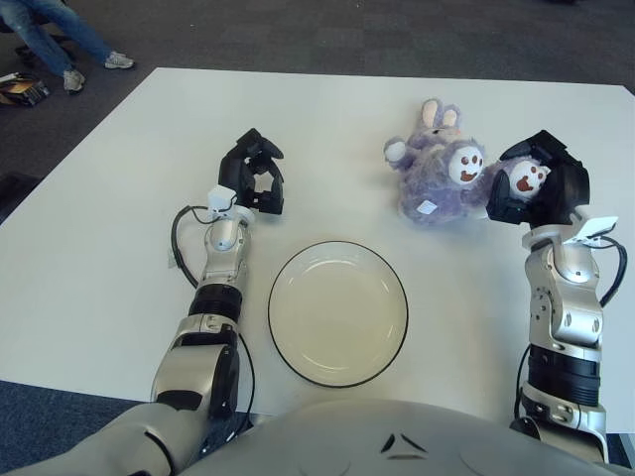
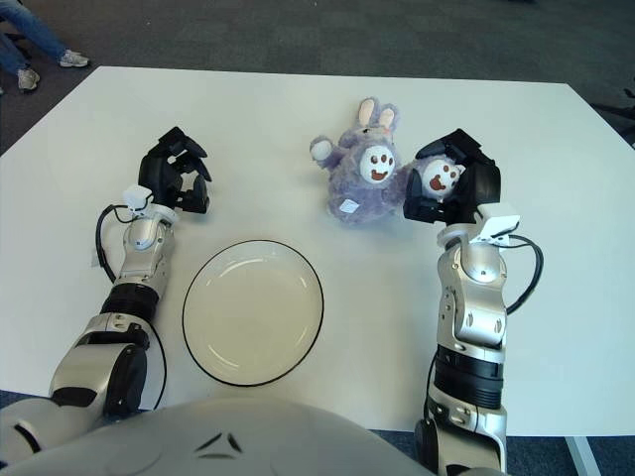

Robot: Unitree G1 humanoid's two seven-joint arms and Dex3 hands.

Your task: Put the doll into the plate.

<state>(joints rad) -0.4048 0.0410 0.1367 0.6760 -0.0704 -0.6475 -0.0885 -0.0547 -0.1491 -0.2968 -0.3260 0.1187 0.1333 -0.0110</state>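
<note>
Left eye view: right hand (image 1: 541,188) clamps doll (image 1: 442,178), ears pointing away.

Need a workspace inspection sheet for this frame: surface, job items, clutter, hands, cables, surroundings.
Surface: white table, no marks seen.
Job's things: purple doll lies on the table, far right of the plate; plate holds nothing.
Clutter: nothing seen.
Hands: right hand closed on the doll's paw at the doll's own left side; left hand shows left of the plate, fingers curled, holding nothing.
Cables: black cable loop beside the left forearm; another loop by the right wrist.
Surroundings: dark carpet; a person's legs at far left.
</note>
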